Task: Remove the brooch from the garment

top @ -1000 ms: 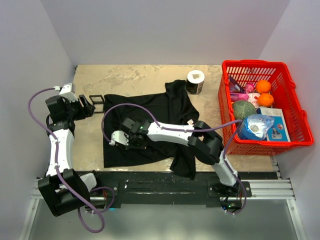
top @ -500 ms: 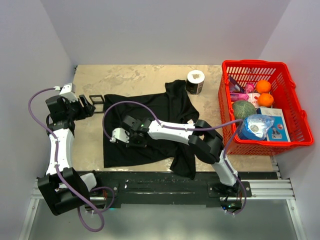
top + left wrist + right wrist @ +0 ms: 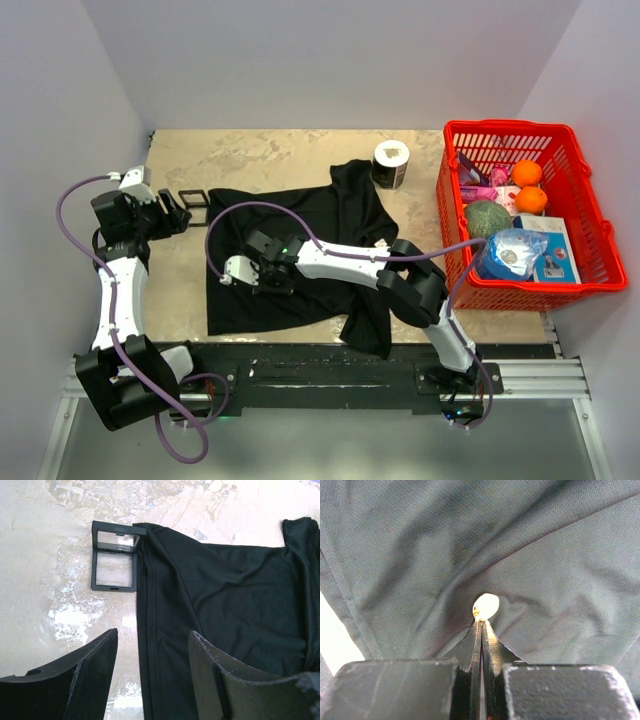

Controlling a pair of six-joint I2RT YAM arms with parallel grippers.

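Two right fingers (image 3: 472,647), arm stretched leftward, pinch the brooch (image 3: 487,605); left fingers (image 3: 95,665) apart.

One black T-shirt (image 3: 340,205), one pale-golden brooch (image 3: 486,606), one hinged black frame (image 3: 114,549), one paper roll (image 3: 390,163), one red basket (image 3: 540,292), two oranges (image 3: 527,172) (image 3: 531,199).

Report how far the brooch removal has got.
Done: the right gripper is at the brooch, jaws closed on its lower edge. In hand: that pinch. The brooch still sits on the garment, cloth puckered around it. Left: pull it free. The left gripper hangs open near the black frame, holding nothing.
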